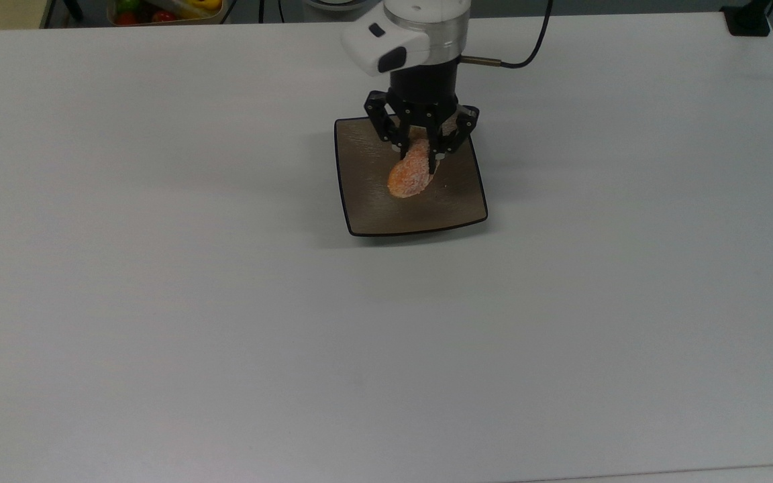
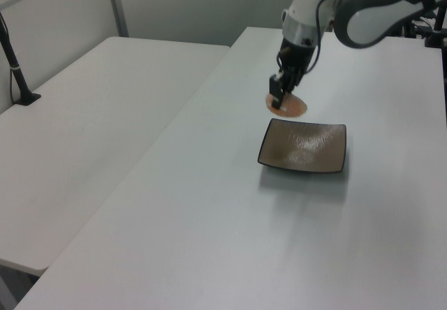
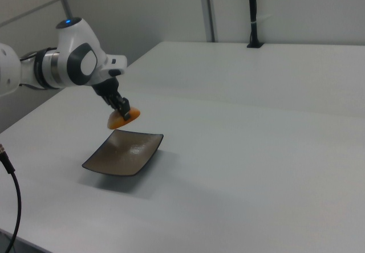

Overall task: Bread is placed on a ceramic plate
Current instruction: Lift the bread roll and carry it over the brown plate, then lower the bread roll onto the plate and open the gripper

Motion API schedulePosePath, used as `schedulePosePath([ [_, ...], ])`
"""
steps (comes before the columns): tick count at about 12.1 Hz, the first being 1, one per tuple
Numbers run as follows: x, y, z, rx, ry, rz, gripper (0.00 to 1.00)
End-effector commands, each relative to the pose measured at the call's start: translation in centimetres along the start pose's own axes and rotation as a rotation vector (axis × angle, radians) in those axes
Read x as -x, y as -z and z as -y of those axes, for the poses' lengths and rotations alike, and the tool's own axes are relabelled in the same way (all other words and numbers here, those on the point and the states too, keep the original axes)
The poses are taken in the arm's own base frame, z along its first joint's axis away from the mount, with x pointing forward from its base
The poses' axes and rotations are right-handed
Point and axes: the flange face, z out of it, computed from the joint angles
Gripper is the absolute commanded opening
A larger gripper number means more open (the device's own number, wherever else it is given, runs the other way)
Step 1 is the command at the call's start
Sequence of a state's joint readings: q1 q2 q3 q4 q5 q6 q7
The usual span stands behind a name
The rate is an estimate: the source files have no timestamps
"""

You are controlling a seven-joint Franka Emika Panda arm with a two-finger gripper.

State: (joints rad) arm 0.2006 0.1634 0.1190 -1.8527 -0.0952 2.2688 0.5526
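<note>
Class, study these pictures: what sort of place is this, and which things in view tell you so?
Probably a robotics lab or test room. A white robot arm holds bread in its pincer above a ceramic plate, on plain white tables beside bare grey partition walls.

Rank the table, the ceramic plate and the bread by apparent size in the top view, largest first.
1. The white table, by far the largest.
2. The ceramic plate.
3. The bread, held above the plate in the gripper, so it looks somewhat bigger than it is.

Glossy, faintly streaked ceramic plate; grainy, sugar-speckled bread; smooth matt white table
</note>
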Motion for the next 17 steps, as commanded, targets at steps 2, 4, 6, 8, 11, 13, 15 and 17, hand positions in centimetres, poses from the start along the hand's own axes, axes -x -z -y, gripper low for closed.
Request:
schedulePosePath([
  [2,2.9,-3.2,1.3,0.004,0.055,0.064,0.36],
  [4,3.6,-4.8,2.1,0.007,0.067,0.089,0.4],
  [6,3.5,-5.5,2.3,0.009,0.064,0.095,0.54],
  [8,3.8,-5.9,2.6,0.009,0.072,0.103,0.83],
  [11,3.6,-5.6,2.6,0.008,0.071,0.098,0.98],
  [13,2.8,-4.6,2.5,0.0,0.062,0.08,0.99],
  [15,2.5,-3.8,2.4,-0.003,0.063,0.07,1.0],
  [17,1.9,-2.1,1.6,0.005,0.065,0.067,1.0],
])
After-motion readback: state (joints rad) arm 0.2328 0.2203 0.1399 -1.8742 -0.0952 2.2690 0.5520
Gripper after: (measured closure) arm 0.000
